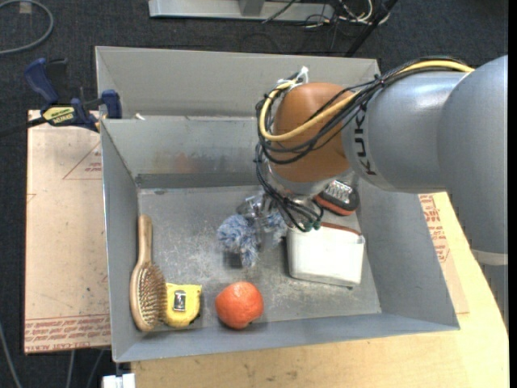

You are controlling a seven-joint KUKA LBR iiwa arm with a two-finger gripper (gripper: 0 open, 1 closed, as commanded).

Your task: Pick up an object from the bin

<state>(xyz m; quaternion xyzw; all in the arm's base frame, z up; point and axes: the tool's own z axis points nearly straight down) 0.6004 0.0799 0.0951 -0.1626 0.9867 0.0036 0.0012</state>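
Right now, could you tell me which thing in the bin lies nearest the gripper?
The blue-grey fuzzy bundle mid-bin, directly by the gripper; the orange ball, yellow tape measure and hairbrush lie farther, along the near wall.

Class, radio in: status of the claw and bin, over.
Claw over blue-grey fuzzy clump, centre. White box close beside it. Orange ball near front.

Single overhead camera, slightly oblique, down onto the whole grey bin (121, 212)

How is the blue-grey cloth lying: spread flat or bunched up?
Bunched up: the cloth is a crumpled lump left of the white box.
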